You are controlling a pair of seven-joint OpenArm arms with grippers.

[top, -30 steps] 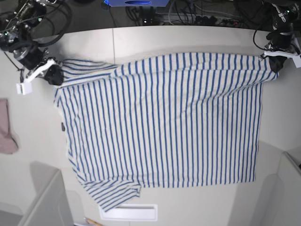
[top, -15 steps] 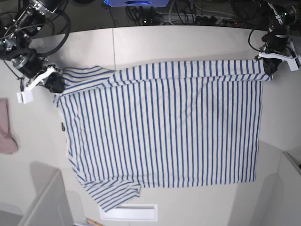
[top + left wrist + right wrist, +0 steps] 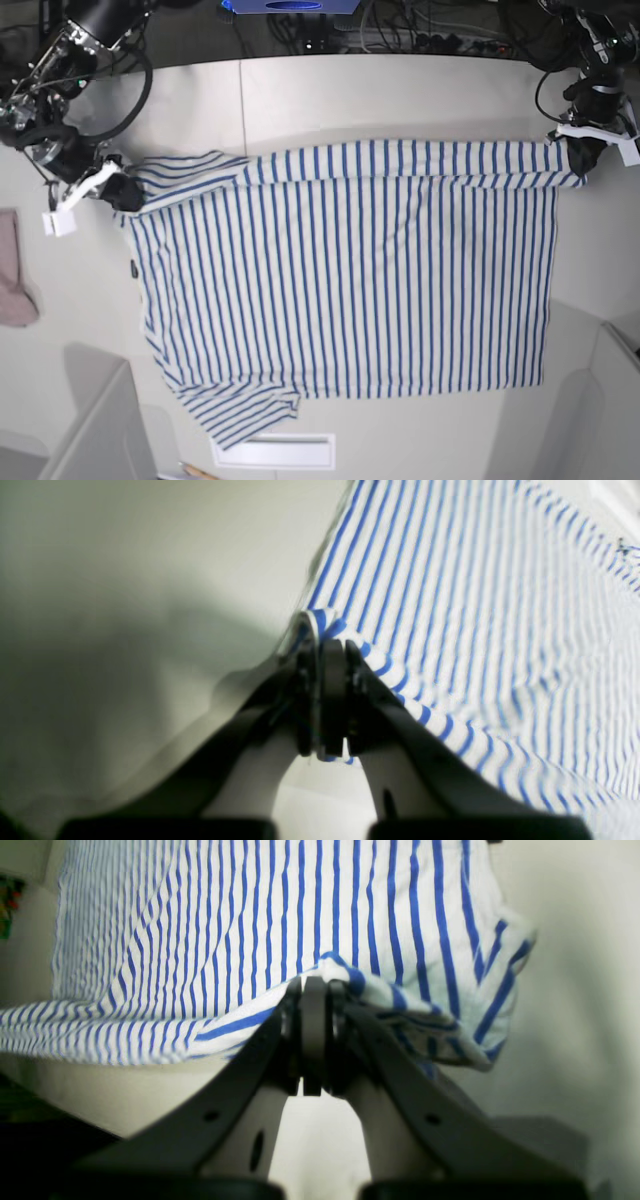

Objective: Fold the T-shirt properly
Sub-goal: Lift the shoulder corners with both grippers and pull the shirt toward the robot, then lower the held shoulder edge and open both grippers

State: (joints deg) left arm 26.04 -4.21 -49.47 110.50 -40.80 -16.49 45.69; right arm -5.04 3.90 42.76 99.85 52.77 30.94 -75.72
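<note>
Lying at the far left edge of the table (image 3: 400,85), a pink cloth (image 3: 12,275) sat well apart from the T-shirt (image 3: 350,280). Right gripper (image 3: 118,190) had its fingers (image 3: 312,1040) pinched tight on the shirt's upper-left corner by the sleeve, no gap btwn them. T-shirt was spread flat across the table's middle, top edge lifted & rolled over toward its body; small dark tag (image 3: 133,267) at its left hem. Left gripper (image 3: 583,155) was clamped fully closed on the shirt's upper-right corner, fabric bunched at the fingers (image 3: 332,695).
</note>
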